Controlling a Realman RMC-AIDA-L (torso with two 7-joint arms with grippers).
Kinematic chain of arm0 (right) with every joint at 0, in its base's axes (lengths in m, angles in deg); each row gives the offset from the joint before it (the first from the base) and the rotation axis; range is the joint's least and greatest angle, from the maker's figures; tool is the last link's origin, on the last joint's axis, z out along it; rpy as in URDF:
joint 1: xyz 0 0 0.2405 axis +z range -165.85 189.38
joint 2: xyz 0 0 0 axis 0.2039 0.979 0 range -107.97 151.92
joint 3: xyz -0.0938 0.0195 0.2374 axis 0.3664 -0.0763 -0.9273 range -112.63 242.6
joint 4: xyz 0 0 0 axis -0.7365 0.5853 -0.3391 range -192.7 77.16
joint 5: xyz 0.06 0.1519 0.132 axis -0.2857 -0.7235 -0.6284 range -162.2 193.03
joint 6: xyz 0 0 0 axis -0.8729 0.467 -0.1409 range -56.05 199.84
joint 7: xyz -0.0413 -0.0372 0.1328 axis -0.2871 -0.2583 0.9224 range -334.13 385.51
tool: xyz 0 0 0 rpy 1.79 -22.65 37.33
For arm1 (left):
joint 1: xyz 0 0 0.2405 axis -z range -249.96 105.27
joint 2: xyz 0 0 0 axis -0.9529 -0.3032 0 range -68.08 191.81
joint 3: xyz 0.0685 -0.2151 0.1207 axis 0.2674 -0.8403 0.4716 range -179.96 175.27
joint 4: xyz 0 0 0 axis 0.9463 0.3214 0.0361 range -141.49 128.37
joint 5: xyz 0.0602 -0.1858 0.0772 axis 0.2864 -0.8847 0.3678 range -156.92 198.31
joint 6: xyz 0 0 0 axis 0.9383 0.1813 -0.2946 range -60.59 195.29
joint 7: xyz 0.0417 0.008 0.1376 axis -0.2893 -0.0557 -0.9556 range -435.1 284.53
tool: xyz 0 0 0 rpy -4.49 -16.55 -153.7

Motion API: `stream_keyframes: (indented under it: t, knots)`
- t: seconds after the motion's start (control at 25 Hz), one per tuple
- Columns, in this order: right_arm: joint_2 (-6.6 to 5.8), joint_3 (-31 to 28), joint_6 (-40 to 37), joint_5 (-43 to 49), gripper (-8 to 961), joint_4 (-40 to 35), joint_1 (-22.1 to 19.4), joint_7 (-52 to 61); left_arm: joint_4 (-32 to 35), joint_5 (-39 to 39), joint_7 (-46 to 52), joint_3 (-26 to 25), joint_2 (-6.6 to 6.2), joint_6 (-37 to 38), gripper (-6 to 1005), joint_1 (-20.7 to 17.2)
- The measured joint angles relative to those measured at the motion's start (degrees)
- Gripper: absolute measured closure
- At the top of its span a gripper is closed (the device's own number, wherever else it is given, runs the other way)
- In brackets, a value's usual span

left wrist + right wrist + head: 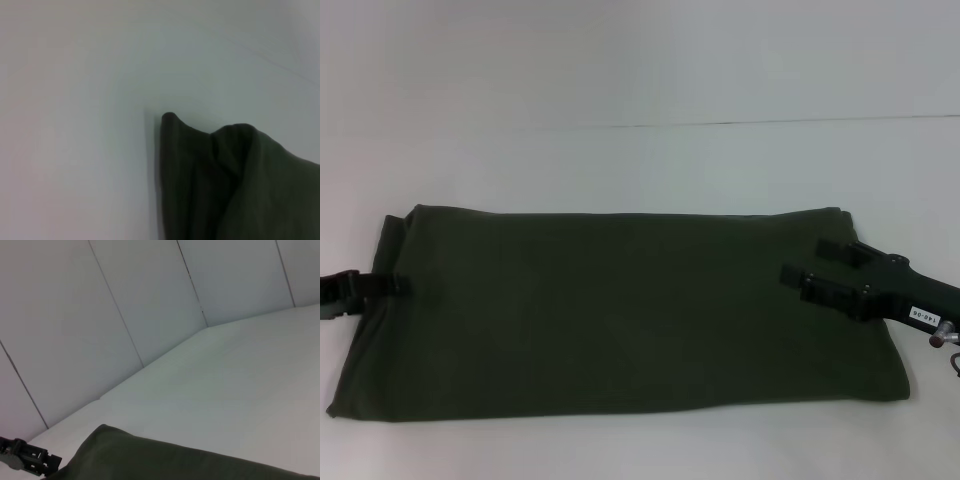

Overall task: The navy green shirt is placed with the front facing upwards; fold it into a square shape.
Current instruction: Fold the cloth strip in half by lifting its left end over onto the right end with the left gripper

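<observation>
The shirt (620,305) lies flat on the white table (640,170), folded into a wide band, no print showing; the left gripper (395,285) sits at its left edge, fingers seemingly closed on the cloth; the right gripper (815,270) hovers over its right end, fingers apart, empty; beyond, a panelled wall (125,305).

Bare surface (640,160) lies open beyond the shirt (620,310); left gripper (380,286) and right gripper (820,270) occupy its two side edges.
</observation>
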Motion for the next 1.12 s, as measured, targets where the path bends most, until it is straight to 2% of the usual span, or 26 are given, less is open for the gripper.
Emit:
stream_keyframes:
  t: [1.12]
  knots:
    - [0.0, 0.1, 0.0, 0.0, 29, 0.1, 0.0, 0.0, 0.6, 0.8, 0.0, 0.2, -0.32, 0.4, 167, -0.3]
